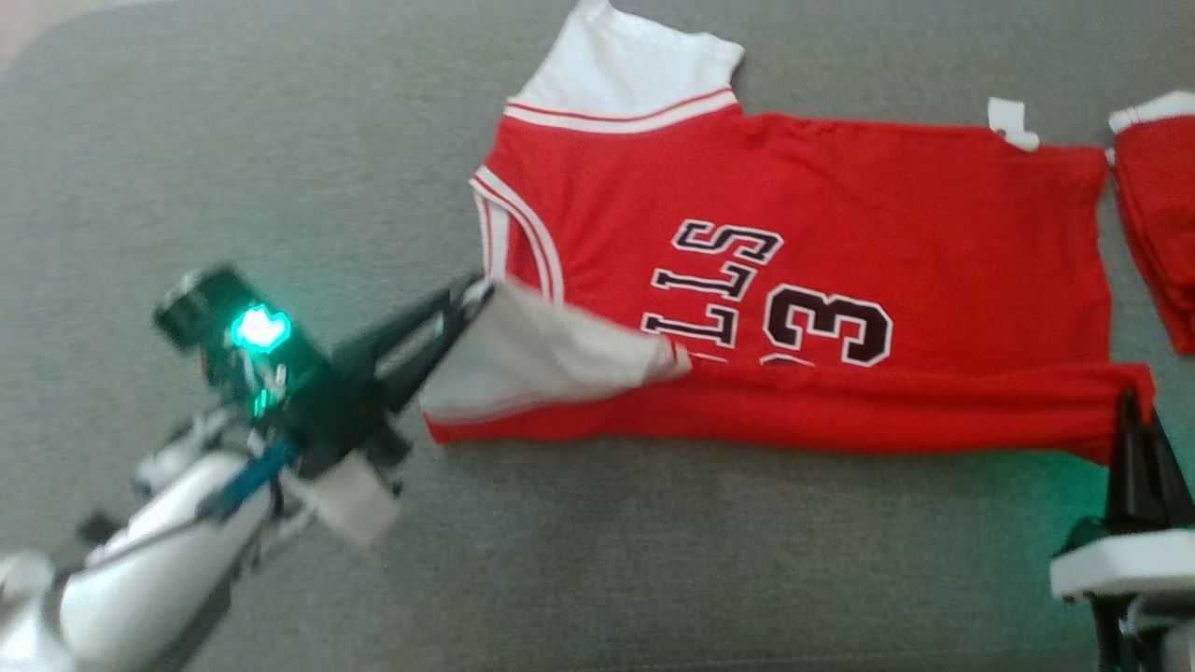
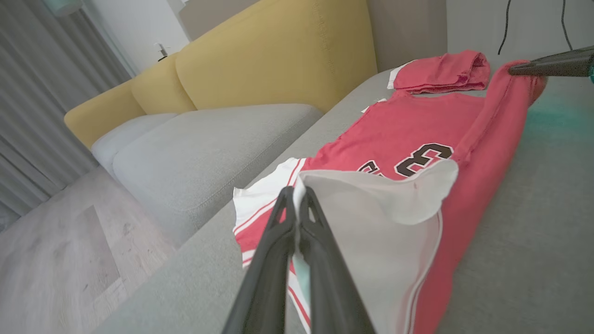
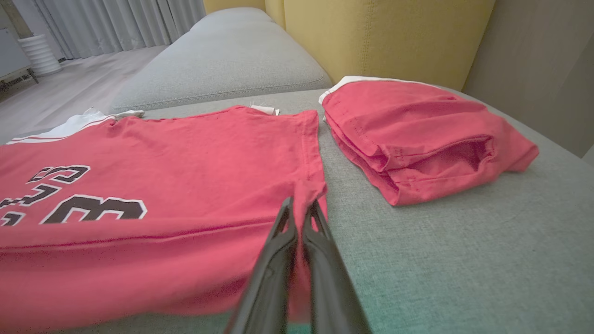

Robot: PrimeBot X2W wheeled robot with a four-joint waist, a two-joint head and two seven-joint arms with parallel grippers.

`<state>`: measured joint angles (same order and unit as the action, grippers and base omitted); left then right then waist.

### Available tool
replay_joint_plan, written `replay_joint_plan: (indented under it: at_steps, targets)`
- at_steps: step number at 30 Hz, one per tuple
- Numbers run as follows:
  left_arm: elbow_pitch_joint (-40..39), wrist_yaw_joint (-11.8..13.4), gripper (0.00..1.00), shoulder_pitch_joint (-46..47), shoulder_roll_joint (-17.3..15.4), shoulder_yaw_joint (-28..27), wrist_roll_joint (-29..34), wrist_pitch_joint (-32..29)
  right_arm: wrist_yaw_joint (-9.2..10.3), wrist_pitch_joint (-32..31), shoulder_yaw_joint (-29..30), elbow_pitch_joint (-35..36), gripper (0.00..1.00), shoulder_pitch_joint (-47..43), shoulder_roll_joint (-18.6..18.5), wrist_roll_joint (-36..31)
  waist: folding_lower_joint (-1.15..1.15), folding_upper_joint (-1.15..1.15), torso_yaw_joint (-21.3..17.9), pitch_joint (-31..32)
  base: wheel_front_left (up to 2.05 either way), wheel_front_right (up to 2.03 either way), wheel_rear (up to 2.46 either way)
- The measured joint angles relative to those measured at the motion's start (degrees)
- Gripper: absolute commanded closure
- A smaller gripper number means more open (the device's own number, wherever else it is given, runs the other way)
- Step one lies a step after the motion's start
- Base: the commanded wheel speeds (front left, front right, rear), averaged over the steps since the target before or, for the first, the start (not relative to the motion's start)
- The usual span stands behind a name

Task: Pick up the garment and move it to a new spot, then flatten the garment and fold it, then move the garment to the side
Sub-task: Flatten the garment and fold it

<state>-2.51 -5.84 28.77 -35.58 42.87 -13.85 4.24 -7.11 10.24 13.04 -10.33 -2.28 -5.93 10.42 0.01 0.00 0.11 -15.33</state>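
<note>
Grips the red jersey (image 1: 822, 205), spread on the grey cushion (image 1: 280, 140), with left gripper (image 1: 474, 291) jaws clenched on its raised white flap (image 1: 541, 355) and right gripper (image 1: 1130, 403) jaws clenched on its near hem corner, close to a folded red cloth (image 1: 1158, 215), with bare cushion near and left.

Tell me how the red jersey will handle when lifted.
Probably floppy: the jersey folds limply where the left gripper pinches its white sleeve. Likely to sag between that and the right gripper at the hem corner. Seems thin, so probably light.
</note>
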Motion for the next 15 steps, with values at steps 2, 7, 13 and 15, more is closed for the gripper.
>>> replay_joint_plan:
  at_steps: [2, 7, 13, 15]
  targets:
    - [3.32, -0.82, 1.0, 4.69, 0.51, 1.82, 1.44, 0.09, 0.0, 0.47, -0.31, -1.0, 1.0, 1.63, 0.14, -0.79, 0.0, 0.0, -0.96, -0.93, 0.0, 0.0, 0.0]
    - [11.81, -1.38, 1.0, 14.96, 2.98, 5.71, 1.82, 0.54, 0.0, 1.44, -1.78, -3.35, 1.0, 5.01, 0.7, -1.79, 0.01, 0.0, -3.41, -3.26, 0.0, 0.0, 0.0]
    - [19.63, -1.75, 1.0, 21.96, 4.14, 10.77, 1.9, 2.7, 0.0, 3.03, -3.78, -5.04, 1.0, 8.68, 1.4, -2.08, 0.01, 0.0, -5.75, -5.76, 0.0, 0.0, 0.0]
    - [22.62, -1.75, 1.0, 23.79, 4.22, 12.45, 1.69, 4.04, 0.0, 3.47, -4.21, -5.6, 1.0, 10.5, 1.51, -1.52, 0.01, 0.0, -6.59, -6.67, 0.0, 0.0, 0.0]
